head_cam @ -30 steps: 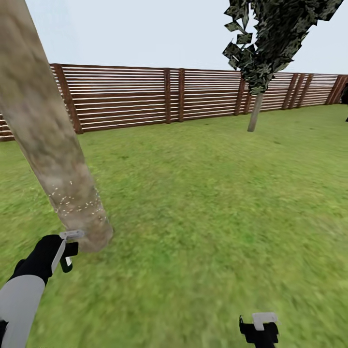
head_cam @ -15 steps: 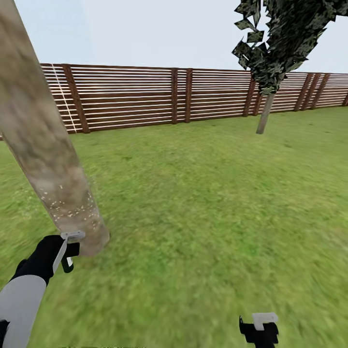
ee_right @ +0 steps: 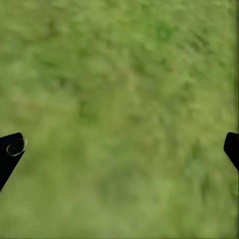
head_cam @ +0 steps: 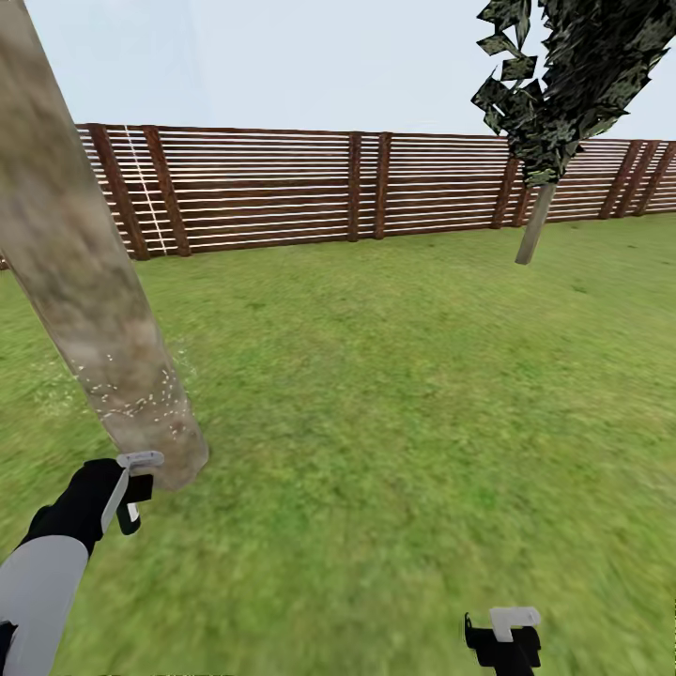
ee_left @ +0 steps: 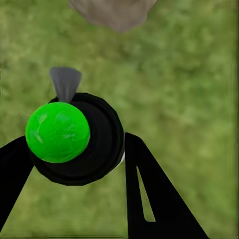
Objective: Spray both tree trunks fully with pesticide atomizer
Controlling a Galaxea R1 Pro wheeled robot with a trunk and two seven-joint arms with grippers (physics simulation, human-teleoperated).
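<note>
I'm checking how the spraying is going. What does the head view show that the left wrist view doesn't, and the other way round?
Head view alone: the pesticide, white specks on the lower tree trunk, plus the slatted fence, a farther tree and the right gripper low over the grass.

Left wrist view alone: the atomizer from above, a black bottle with a green top, sitting between the two dark fingers.

Both share: the left gripper, the base of the trunk close ahead of it, and the lawn.
</note>
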